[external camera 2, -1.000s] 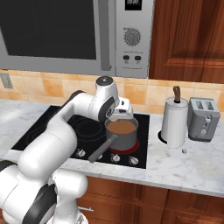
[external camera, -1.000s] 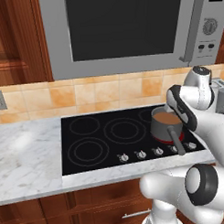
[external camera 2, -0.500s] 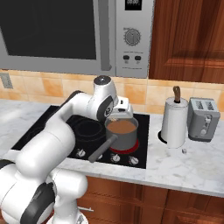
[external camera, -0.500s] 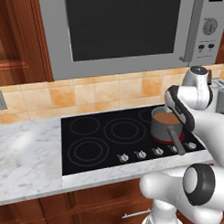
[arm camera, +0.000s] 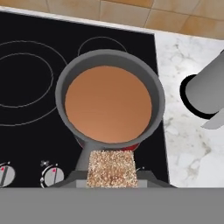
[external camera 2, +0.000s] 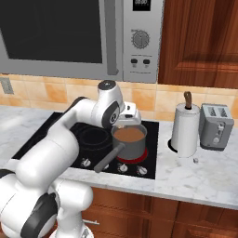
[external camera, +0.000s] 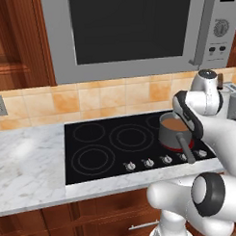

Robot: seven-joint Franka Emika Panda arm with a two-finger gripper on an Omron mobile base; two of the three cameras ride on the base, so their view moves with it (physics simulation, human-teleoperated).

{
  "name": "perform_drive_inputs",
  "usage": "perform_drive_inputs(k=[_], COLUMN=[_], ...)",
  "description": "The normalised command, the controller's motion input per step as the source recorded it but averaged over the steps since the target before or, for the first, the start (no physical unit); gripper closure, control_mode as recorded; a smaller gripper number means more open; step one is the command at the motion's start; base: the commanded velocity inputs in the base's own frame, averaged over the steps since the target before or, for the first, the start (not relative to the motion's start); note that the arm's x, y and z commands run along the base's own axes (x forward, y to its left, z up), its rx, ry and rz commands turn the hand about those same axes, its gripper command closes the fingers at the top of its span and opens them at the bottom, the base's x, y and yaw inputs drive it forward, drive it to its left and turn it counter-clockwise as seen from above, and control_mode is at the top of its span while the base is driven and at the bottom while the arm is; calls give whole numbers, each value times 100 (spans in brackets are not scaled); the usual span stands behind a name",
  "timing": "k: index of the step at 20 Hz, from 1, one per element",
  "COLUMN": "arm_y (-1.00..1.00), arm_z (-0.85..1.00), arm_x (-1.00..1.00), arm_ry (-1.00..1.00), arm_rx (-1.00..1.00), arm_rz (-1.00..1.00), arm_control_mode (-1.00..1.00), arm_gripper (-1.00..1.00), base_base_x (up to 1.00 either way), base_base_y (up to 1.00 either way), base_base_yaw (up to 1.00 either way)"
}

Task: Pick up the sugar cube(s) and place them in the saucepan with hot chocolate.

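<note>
A brownish speckled sugar cube [arm camera: 111,168] sits between the fingertips of my gripper [arm camera: 111,177], which is shut on it. The cube hangs just above the near rim of the saucepan with hot chocolate [arm camera: 158,94], over the root of its handle. The grey saucepan [external camera 2: 130,148] stands on the front right burner, full of brown liquid, with its long handle pointing toward the knobs. In the right base view my gripper [external camera 2: 128,119] hovers at the pan's back rim. In the left base view the saucepan [external camera: 169,137] shows partly behind my arm.
A white paper-towel roll [external camera 2: 185,130] and a toaster [external camera 2: 215,125] stand on the marble counter right of the black cooktop [external camera 2: 56,139]. A tiny pale speck [external camera 2: 195,160] lies in front of the roll. The microwave [external camera 2: 69,37] hangs above the cooktop.
The hand has tilted slightly to the left over the saucepan with the cube still held. The saucepan has not moved.
</note>
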Motion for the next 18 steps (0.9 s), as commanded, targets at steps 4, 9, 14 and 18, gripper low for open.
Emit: perform_drive_inputs(k=[4,9,14,18], arm_y=[1,14,1,0], arm_z=[0,-12,-9,-7], arm_x=[11,13,16,14], arm_ry=[0,0,2,0], arm_rx=[-1,0,0,0], arm_rz=[0,2,7,4], arm_control_mode=[-100,-100,-100,-100], arm_gripper=[100,100,100,100], base_base_x=[0,0,0,0], base_base_y=[0,0,0,0], base_base_yaw=[0,0,0,0])
